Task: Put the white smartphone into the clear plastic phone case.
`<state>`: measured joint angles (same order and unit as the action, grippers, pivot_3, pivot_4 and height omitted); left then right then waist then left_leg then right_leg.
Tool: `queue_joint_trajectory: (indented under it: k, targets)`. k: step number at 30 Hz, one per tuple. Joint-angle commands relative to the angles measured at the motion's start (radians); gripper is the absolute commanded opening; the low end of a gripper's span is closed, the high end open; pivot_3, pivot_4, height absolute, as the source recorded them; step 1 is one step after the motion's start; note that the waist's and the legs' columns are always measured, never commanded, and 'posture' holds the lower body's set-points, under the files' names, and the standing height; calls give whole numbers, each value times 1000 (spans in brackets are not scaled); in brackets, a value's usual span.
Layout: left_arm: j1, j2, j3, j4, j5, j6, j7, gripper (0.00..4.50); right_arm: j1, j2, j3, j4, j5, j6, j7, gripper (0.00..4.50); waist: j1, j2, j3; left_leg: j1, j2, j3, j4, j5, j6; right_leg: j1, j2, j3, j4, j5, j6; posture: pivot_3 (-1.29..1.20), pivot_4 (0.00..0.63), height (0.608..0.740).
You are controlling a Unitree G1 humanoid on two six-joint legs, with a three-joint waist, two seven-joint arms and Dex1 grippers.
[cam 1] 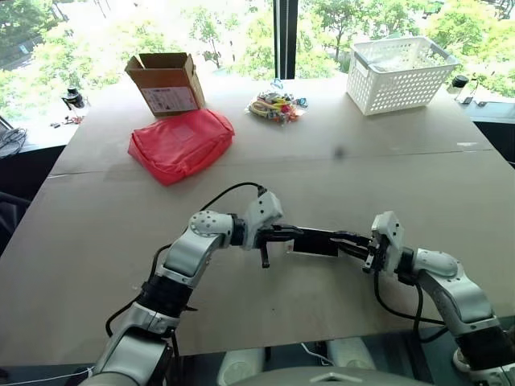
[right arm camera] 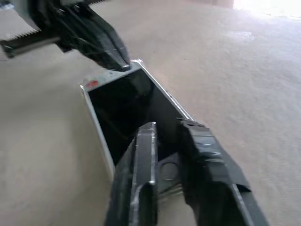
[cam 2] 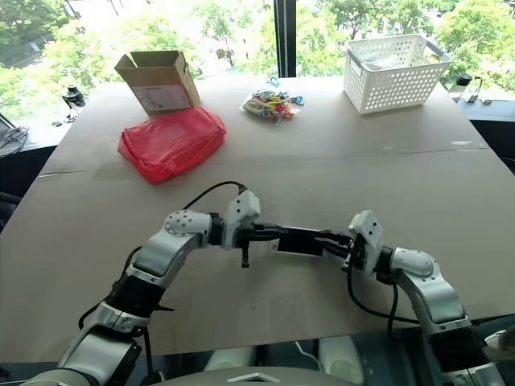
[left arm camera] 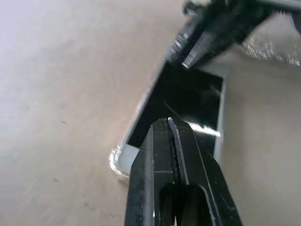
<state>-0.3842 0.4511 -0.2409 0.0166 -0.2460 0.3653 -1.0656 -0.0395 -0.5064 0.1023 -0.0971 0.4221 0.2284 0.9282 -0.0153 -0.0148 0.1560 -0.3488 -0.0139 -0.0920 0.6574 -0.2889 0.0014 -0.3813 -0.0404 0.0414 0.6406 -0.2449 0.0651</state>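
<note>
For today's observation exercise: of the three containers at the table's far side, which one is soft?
The red plastic pouch: it lies slumped and wrinkled, unlike the stiff brown cardboard box and the rigid white lattice basket.

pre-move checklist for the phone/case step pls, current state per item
1. Left tool shut on the white smartphone's end: ok.
2. Right tool at the opposite end, fingers parted around the edge: ok; firm grip: cannot tell.
3. Clear plastic phone case rim visible at the phone's corner; fully seated: cannot tell.
4. Phone screen faces up: ok.
5. Table around the phone free of clutter; red pouch, cardboard box and white basket sit far off: ok.
</note>
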Motion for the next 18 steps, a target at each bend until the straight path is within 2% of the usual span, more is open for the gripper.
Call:
queue_joint_trajectory:
  k: [1, 3, 4, 6, 7, 9, 10, 12, 14, 18]
  targets:
    - [42, 41, 106, -57, -91, -9, -28, 664, 10, -58, -87, -12, 45, -26, 70, 2064, -3, 3, 4, -1, 0, 1, -1, 0, 0, -3, 0, 1, 0, 1, -1, 0, 150, 740]
    - [65, 94, 138, -31, -94, -46, -69, 1584, 9, -106, -142, -17, 83, -29, 119, 2941, -2, 4, 5, -10, 0, 3, -2, 0, 0, -14, 0, 2, 2, 3, -4, 0, 150, 740]
    - [72, 128, 145, 0, -75, -98, -95, 2160, 7, -134, -167, -6, 92, -35, 147, 3532, -1, 5, 5, -16, -1, 3, -2, 0, 0, -20, 0, 2, 2, 3, -5, 0, 150, 740]
    - [70, 167, 169, 68, -54, -184, -120, 2867, 2, -179, -206, 35, 102, -45, 196, 4286, 2, 6, 6, -21, -1, 3, -2, 1, -1, -26, -1, 2, 3, 4, -5, 0, 150, 740]
    - [65, 176, 184, 102, -54, -224, -125, 3356, -3, -199, -222, 63, 102, -55, 221, 4500, 3, 6, 6, -23, -1, 2, -2, 1, -1, -27, 0, 1, 3, 4, -6, 0, 150, 740]
    - [57, 192, 207, 159, -61, -293, -150, 4258, -15, -231, -244, 124, 98, -82, 270, 4500, 4, 6, 7, -24, -1, 2, -2, 1, -1, -27, -1, 1, 2, 4, -6, 0, 150, 740]
    - [57, 202, 227, 187, -72, -333, -174, 4423, -27, -248, -259, 168, 96, -97, 296, 4500, 4, 6, 7, -26, -1, 2, -2, 1, -1, -28, -2, 0, 2, 4, -6, 0, 150, 740]
    - [54, 225, 261, 232, -83, -399, -212, 4423, -52, -286, -275, 254, 77, -137, 351, 4500, 4, 6, 7, -30, -3, 3, -2, 1, -1, -32, -3, 0, 2, 4, -5, 0, 150, 740]
    - [56, 247, 274, 276, -19, -508, -169, 4423, -76, -318, -283, 315, 66, -168, 399, 4500, 3, 7, 9, -30, -5, 3, -2, 1, -1, -32, -5, 0, 1, 4, -5, 0, 150, 740]
    - [99, 289, 285, 272, -27, -527, -208, 4423, -122, -346, -302, 370, 81, -189, 463, 4500, 2, 7, 10, -30, -5, 2, -2, 1, -1, -32, -6, -1, 1, 4, -5, 0, 150, 740]
